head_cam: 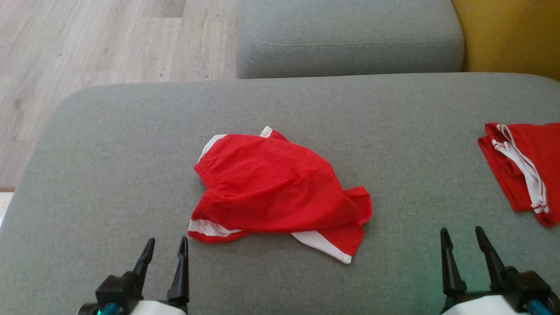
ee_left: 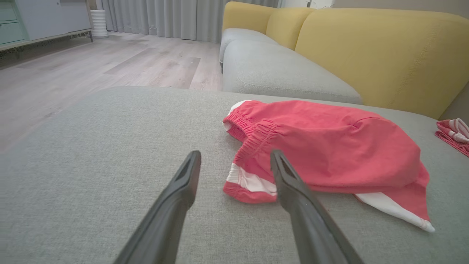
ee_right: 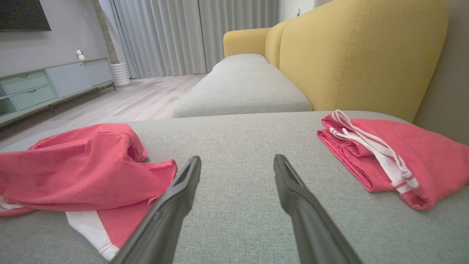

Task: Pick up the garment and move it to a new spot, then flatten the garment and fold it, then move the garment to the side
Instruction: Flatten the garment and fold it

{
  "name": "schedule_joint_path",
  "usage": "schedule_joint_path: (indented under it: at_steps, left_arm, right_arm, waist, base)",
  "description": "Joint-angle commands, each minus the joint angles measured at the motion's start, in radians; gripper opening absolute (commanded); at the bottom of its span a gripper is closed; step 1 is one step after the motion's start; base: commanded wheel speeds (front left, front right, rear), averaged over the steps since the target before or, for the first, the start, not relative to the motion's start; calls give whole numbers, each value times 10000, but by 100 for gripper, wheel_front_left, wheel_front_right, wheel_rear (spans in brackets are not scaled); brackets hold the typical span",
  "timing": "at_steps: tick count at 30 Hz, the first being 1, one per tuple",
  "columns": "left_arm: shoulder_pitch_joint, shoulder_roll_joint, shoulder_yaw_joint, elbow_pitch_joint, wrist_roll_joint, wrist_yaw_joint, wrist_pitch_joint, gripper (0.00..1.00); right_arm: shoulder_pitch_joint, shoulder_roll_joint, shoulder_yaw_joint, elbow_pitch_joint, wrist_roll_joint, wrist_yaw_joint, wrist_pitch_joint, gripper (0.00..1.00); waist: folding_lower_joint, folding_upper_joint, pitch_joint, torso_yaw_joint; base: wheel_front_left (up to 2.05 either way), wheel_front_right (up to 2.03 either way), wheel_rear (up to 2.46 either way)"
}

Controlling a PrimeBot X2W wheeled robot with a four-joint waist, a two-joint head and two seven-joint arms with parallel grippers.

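A grey sofa seat carries crumpled red shorts at its middle, not yet lifted. The left tool and right tool hover wide and empty on the near side. The pickup likely starts with pinching the near hem.

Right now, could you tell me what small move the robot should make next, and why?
Probably ease the left gripper forward onto the near hem of the crumpled red shorts. Its open, empty jaws sit just short of that white-striped edge, while the right gripper lies farther off, nearer the folded garment.
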Motion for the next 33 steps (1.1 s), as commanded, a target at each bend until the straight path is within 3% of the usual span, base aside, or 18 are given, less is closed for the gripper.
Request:
schedule_joint_path:
  at_steps: [1, 8, 13, 17, 23, 26, 33]
  left_arm:
    - [-368, -97, 463, -276, 127, -89, -123, 100]
    - [-441, -217, 696, -140, 391, -313, -123, 100]
    - [-603, -240, 606, 184, 509, -210, -123, 100]
    - [-1075, -159, 494, 761, 664, -77, 329, 100]
    - [-1905, 209, 350, 868, 783, -123, 2421, 100]
    - [-2301, 376, 317, 827, 854, -95, 3272, 100]
    - [-2721, 543, 384, 539, 712, -90, 4283, 100]
  right_arm:
    - [-236, -89, 277, -268, 39, 67, -65, 100]
    - [-257, -89, 449, -231, -32, 67, -65, 100]
    - [-345, -89, 1369, 89, 70, 67, 128, 100]
    - [-707, -113, 2551, -196, -145, 67, 2200, 100]
    - [-1289, -835, 4063, -1484, 66, 67, 5416, 100]
    - [-1710, -1184, 4408, -1715, -26, 67, 6176, 100]
    - [-2497, -1403, 5069, -1367, -65, 67, 6763, 100]
  waist:
    - [0, 0, -3, -6]
    - [0, 0, -9, -22]
    - [0, 0, -12, -66]
    - [0, 0, 75, -124]
    - [0, 0, 611, -155]
    - [0, 0, 1018, -135]
    - [0, 0, 1714, -105]
  base:
    - [0, 0, 0]
    - [0, 0, 0]
    - [0, 0, 0]
    - [0, 0, 0]
    - [0, 0, 0]
    - [0, 0, 0]
    - [0, 0, 0]
